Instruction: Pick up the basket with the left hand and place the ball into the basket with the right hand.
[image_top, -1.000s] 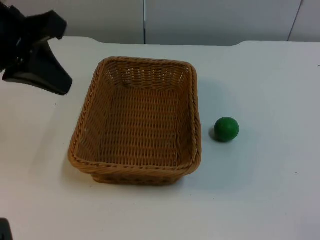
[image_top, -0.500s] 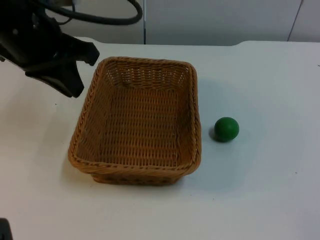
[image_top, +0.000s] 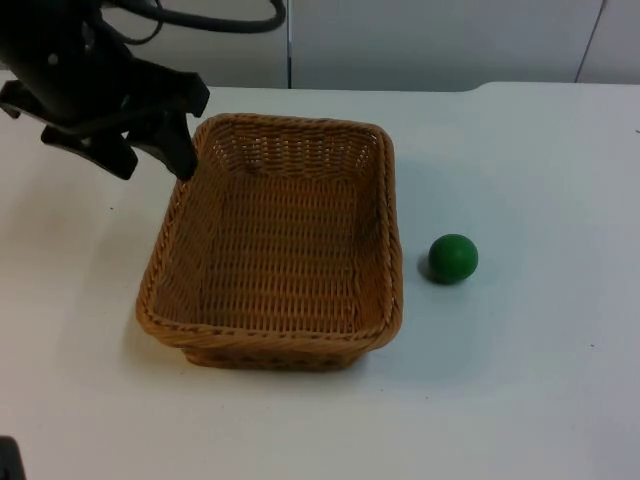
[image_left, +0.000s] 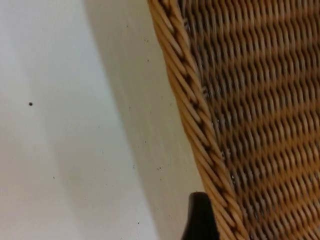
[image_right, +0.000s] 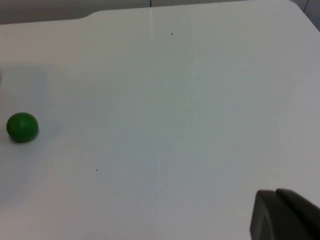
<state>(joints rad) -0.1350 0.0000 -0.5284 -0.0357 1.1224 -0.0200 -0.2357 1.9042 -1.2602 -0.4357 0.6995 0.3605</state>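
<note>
The basket lies just beside my left gripper, whose fingers stand spread astride its far left rim, nothing gripped. If I close badly, the wicker may tilt or slip out. The ball rests beyond the basket and could roll. My right gripper waits well apart; it is shut on nothing. The white table ends at a grey wall.

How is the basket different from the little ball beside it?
The basket is woven brown wicker, while the ball is smooth and plain green. The basket is a wide, open rectangle; the ball is round and far smaller. The left gripper hangs at the basket's far left corner, fingers spread; nothing is near the ball. Both rest on the white table, apart from each other.
</note>
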